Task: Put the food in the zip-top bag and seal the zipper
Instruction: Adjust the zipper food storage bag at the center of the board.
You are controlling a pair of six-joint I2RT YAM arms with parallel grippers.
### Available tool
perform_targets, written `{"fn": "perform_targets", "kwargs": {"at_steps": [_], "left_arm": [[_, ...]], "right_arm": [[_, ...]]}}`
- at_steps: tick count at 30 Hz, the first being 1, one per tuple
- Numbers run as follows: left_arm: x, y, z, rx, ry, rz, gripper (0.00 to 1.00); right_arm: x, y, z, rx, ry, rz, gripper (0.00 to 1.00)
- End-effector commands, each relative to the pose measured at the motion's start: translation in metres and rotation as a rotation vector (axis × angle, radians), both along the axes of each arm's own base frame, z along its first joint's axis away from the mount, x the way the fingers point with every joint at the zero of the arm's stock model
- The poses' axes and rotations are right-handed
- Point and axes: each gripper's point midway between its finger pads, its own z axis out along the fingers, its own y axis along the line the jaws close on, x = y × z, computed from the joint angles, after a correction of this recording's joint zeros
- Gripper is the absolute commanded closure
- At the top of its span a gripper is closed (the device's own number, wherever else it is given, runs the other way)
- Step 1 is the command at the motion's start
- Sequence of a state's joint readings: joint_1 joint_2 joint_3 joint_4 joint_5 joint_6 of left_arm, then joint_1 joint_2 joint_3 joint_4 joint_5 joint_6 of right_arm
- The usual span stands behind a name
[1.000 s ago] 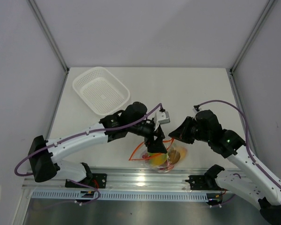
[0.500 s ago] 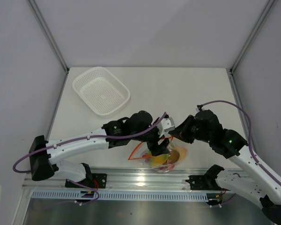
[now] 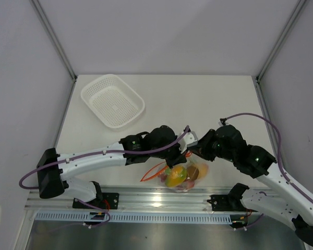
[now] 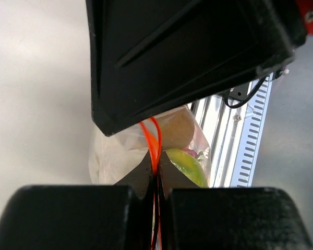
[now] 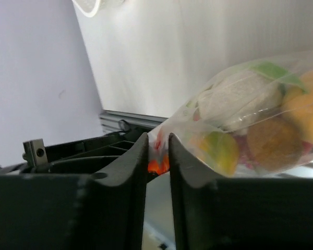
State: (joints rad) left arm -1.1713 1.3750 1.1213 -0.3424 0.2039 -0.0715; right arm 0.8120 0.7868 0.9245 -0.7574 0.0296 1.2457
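The clear zip-top bag (image 3: 183,177) lies at the table's near edge, holding the food: a yellow-green mango (image 3: 176,176) and a brown piece (image 3: 194,172). My left gripper (image 3: 176,159) is shut on the red-orange zipper (image 4: 154,139), both strips pinched between its tips (image 4: 156,167). My right gripper (image 3: 194,152) sits just to the right. Its jaws (image 5: 158,151) stand slightly apart, with the bag's corner and the zipper (image 5: 157,165) loose in the gap. The right wrist view shows a white-and-green piece (image 5: 240,99), the brown piece (image 5: 274,143), an orange (image 5: 309,109) and the mango (image 5: 221,148) inside the bag.
A white mesh basket (image 3: 112,100) stands at the back left. The metal rail (image 3: 156,200) with the arm bases runs just below the bag. The right gripper's black body (image 4: 188,52) fills the top of the left wrist view, very close.
My left gripper moved down a little and closed on the zipper. The right gripper's jaws loosened from a tight pinch. The bag shifted slightly.
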Motion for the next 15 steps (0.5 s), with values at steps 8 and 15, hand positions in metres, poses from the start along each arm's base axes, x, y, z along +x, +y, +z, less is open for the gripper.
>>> {"fn": "perform_targets", "kwargs": {"at_steps": [8,15], "left_arm": [[-0.030,0.007,0.040,-0.163,0.128,-0.152,0.99],[-0.047,0.020,0.054,-0.244,0.251,-0.286,0.99]], "right_arm": [[0.004,-0.038,0.032,-0.294,-0.324,0.177,0.45],[-0.001,-0.037,0.042,-0.282,-0.504,0.313,0.42]]}}
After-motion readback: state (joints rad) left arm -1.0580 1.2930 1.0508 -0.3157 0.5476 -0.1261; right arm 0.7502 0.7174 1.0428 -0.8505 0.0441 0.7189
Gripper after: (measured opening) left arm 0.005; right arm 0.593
